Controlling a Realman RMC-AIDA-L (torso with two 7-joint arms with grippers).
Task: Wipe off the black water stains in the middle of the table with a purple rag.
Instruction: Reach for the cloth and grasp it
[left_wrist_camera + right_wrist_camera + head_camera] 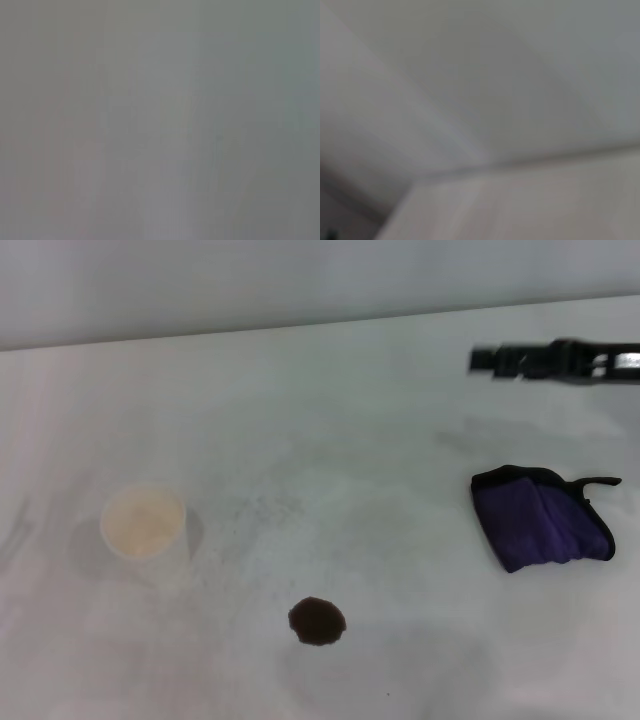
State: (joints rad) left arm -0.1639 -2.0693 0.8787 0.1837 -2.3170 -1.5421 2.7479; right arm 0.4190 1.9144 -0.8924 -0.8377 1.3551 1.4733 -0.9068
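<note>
Nearest the head camera, the black water stains (pixel 317 621) appear as a single small, roughly round, dark brown-black blot with a slightly uneven edge, lying on the white table (pixel 330 440) near its front and about midway across. To the robot's right and farther back, well apart from the blot, lies the purple rag (pixel 541 519): a deep-purple cloth, loosely folded, with black edging and a thin black tag projecting toward the right. On the robot's left stands a white paper cup (pixel 143 521), upright, its mouth wider than the blot. Right gripper (pixel 482 360) reaches in from the right edge, above and behind the rag, touching nothing; whether its fingers are released or clenched cannot be told. Both wrist views show only indistinct grey surfaces.
</note>
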